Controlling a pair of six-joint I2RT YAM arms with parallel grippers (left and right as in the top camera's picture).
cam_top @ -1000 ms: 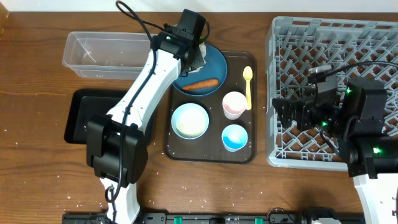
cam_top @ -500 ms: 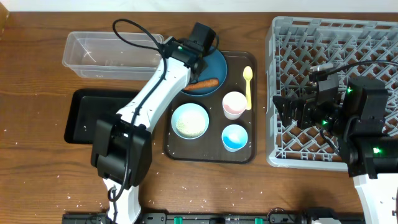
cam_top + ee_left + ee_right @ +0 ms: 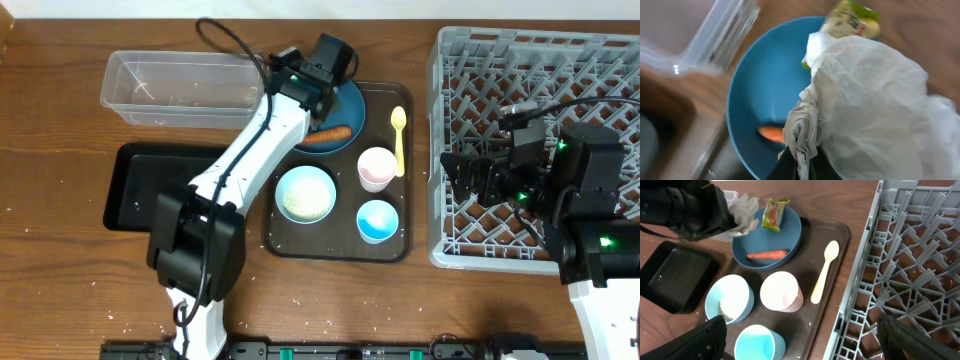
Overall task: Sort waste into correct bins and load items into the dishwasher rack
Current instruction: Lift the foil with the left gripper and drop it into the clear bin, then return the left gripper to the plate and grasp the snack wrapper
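My left gripper (image 3: 802, 167) is shut on the crumpled white tissue (image 3: 875, 100) and holds it over the far edge of the dark-blue plate (image 3: 347, 100). The tissue also shows in the right wrist view (image 3: 743, 207). The green-yellow wrapper (image 3: 774, 214) and the orange carrot stick (image 3: 325, 133) lie on the plate. The white bowl (image 3: 305, 193) holds rice. The pinkish cup (image 3: 377, 168), light blue cup (image 3: 377, 220) and yellow spoon (image 3: 399, 135) sit on the brown serving tray (image 3: 385, 248). My right gripper (image 3: 462, 180) is open and empty over the grey rack's (image 3: 520, 60) left side.
The clear tub (image 3: 170, 85) stands at the far left, next to the plate. The shallow black tray (image 3: 135, 185) lies in front of it, partly under my left arm. Loose rice grains dot the wooden table near its front edge.
My left gripper has stayed nearly in place over the plate with the tissue in its jaws. The right arm has not moved.
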